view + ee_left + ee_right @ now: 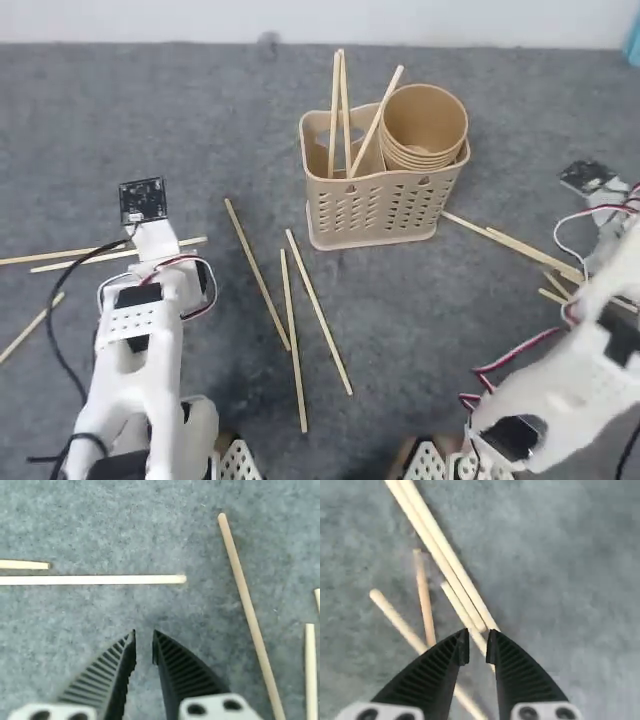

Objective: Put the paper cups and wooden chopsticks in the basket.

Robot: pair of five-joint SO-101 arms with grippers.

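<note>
Hanging over the grey carpet (450, 330) at about 8 o'clock from the basket (375, 212), the left arm (140, 340) bends forward with its wrist tipped down. The left gripper (144, 632) has ribbed black jaws a thin slit apart, gripping nothing; a pale flat-lying chopstick (95, 579) rests just beyond the tips. Three loose chopsticks (290, 300), slim and round, lie at 6 o'clock from the basket. The perforated beige plastic basket holds nested paper cups (425, 125) and upright sticks (340, 110). At 4 o'clock the right arm (580, 370) leans low. The right gripper (477, 632) is barely parted over a crossed chopstick bundle (440, 555); it seems to clasp none, though one stick runs under the gap.
</note>
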